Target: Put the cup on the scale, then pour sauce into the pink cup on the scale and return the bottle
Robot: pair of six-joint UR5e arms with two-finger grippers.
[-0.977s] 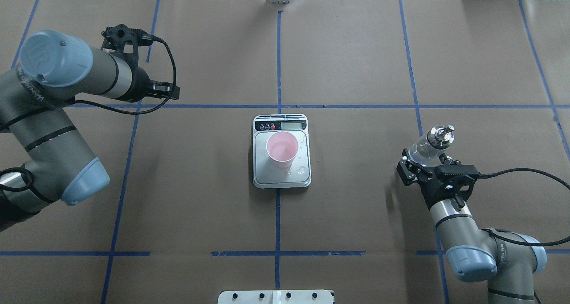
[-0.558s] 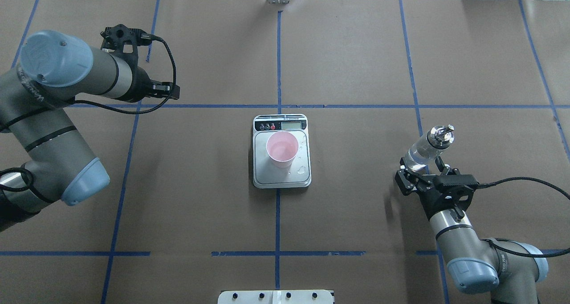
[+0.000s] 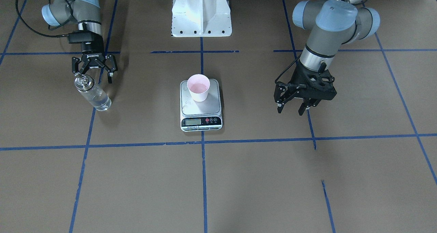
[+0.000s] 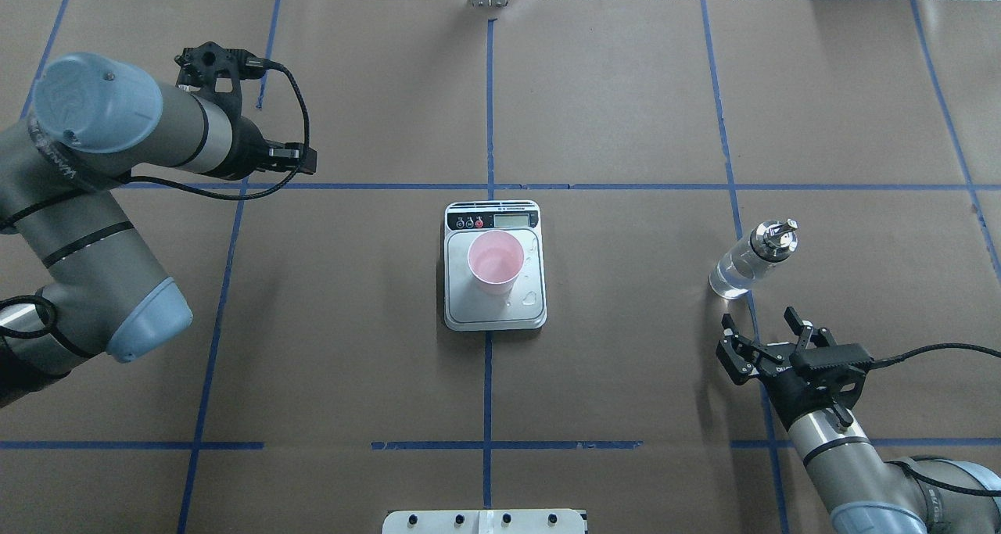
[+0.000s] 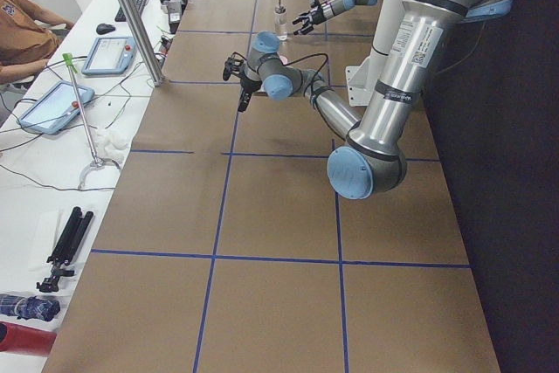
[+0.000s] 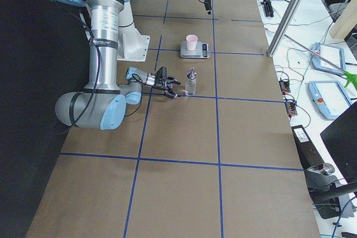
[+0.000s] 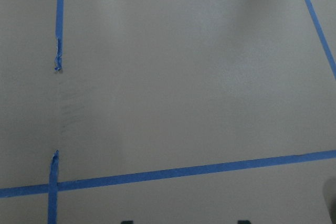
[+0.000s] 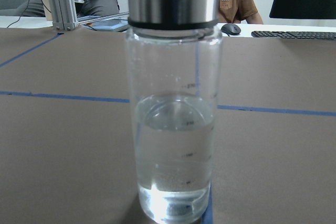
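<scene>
The pale pink cup (image 4: pixel 495 262) (image 3: pixel 198 87) stands upright on the silver scale (image 4: pixel 532 311) (image 3: pixel 212 105) at the table's middle. The clear glass bottle (image 4: pixel 747 262) (image 3: pixel 93 93) (image 8: pixel 173 129) with its silver cap stands alone on the table to the right, about half full of clear sauce (image 8: pixel 176 156). My right gripper (image 4: pixel 758 323) (image 3: pixel 93 74) is open, a short way behind the bottle and level with it, touching nothing. My left gripper (image 3: pixel 290 112) hangs open and empty over bare table on the left side, fingers pointing down.
Small drops of liquid (image 4: pixel 532 298) lie on the scale's platform beside the cup. The white robot base (image 3: pixel 201 14) sits at the table's near edge. Blue tape lines (image 4: pixel 489 104) cross the brown paper. A person (image 5: pixel 17 32) sits at a side desk.
My right gripper has drawn back from the bottle toward the robot's base, leaving the bottle standing free on the table. The left arm, cup and scale have not moved.
</scene>
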